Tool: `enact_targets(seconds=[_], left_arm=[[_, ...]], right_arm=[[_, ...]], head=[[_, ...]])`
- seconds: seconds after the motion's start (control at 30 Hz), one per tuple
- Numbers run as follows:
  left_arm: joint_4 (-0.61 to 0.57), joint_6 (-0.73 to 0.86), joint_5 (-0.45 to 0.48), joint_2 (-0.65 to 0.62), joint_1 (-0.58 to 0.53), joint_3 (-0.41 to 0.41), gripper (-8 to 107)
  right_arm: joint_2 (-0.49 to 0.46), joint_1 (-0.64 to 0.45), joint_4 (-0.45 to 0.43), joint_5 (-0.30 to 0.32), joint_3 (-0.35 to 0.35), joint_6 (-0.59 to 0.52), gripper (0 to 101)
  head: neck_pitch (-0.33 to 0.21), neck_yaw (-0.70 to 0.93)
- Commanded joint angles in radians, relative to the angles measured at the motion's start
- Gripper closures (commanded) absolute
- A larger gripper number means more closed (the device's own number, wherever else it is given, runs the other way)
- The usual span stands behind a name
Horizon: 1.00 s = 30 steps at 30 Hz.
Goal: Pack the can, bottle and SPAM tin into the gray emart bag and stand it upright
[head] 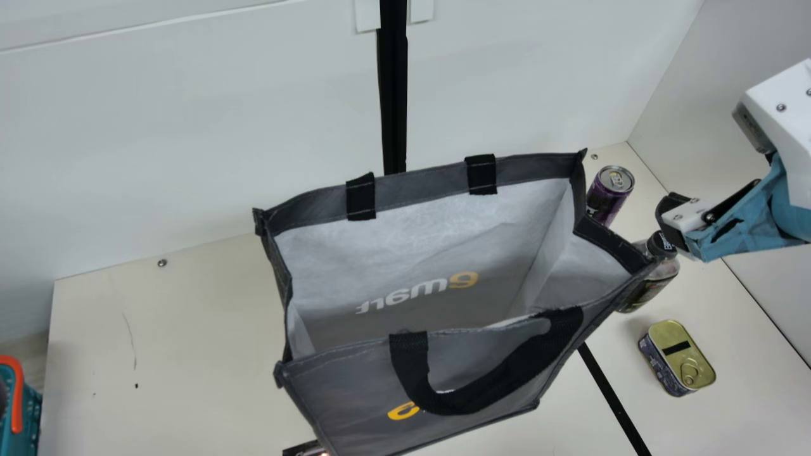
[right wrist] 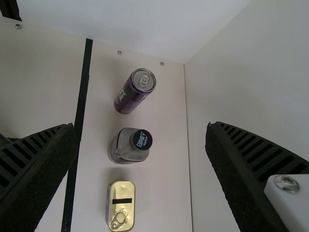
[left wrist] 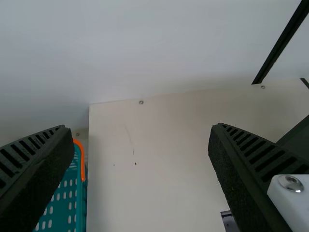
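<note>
Main view: tin [head: 670,333] parallels black strip [head: 613,400] lengthwise; left gripper [left wrist: 140,126] and right gripper [head: 673,218] gape.

Can [right wrist: 135,91], bottle [right wrist: 129,146] and tin [right wrist: 120,206] stand between spread fingers [right wrist: 241,174].

There is one gray bag [head: 355,405], in the middle of the main view, with two black tabs [head: 361,197] [head: 481,174] along its upper rim and one black handle loop [head: 481,396] at its lower side. Right of centre stand one purple can [head: 607,201] and, below it in the frame, one bottle [head: 659,278] with one black cap; at the lower right lies one tin [head: 678,358]. One teal basket [head: 30,411] sits at the lower left edge. Two screw heads [head: 162,263] dot the tabletop, one left of the bag, one upper right of it. At the bottom edge, left of centre, is one small dark item [head: 304,449], mostly cut off.
</note>
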Motion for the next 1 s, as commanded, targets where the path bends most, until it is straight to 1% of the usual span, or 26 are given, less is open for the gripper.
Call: enact_targets(seconds=[0.0,0.23,0.43,0.6,0.97], left_arm=[[0.018,-0.014,-0.005,0.016,-0.030,-0.021,9],[0.077,-0.060,-0.014,0.072,-0.124,-0.090,9],[0.098,-0.084,-0.012,0.125,-0.192,-0.155,9],[0.085,-0.080,-0.012,0.168,-0.226,-0.212,9],[0.021,-0.005,-0.025,0.250,-0.267,-0.331,9]], right_arm=[[0.000,0.000,0.000,0.000,0.000,0.000,6],[0.000,0.000,0.000,0.000,0.000,0.000,6],[0.000,0.000,0.000,0.000,0.000,0.000,6],[0.000,0.000,0.000,0.000,0.000,0.000,6],[0.000,0.000,0.000,0.000,0.000,0.000,6]], head=[[-0.023,-0.001],[-0.023,-0.001],[-0.023,-0.001],[-0.023,-0.001],[-0.023,-0.001]])
